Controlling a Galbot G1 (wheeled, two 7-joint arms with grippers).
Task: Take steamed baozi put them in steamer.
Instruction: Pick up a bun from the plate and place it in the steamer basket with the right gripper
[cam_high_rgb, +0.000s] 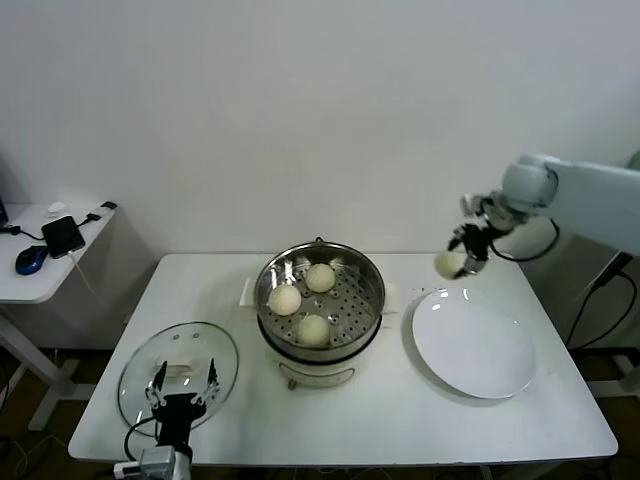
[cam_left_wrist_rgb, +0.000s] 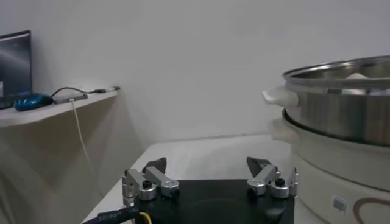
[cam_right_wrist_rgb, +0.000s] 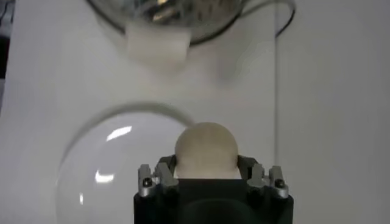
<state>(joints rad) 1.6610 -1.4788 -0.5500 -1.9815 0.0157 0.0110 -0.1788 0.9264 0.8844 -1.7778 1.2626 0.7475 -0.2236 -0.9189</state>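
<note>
Table edge (cam_high_rgb: 330, 445) nearest the robot carries the left gripper (cam_high_rgb: 183, 385), parked low with its fingers spread wide over the near rim of a glass lid (cam_high_rgb: 140, 372) that lies flat at the table's left. Beyond it, mid-table, stands the steamer (cam_high_rgb: 320, 345), a steel pot on a white base, with three baozi (cam_high_rgb: 314, 329) resting on its perforated tray. Right of the steamer lies a white plate (cam_high_rgb: 473, 348), bare. Farther back, above the plate's far rim, the right gripper (cam_high_rgb: 462, 258) hangs in the air, its fingers pinched on a fourth baozi (cam_right_wrist_rgb: 206, 150), lifted clear of plate and table.
</note>
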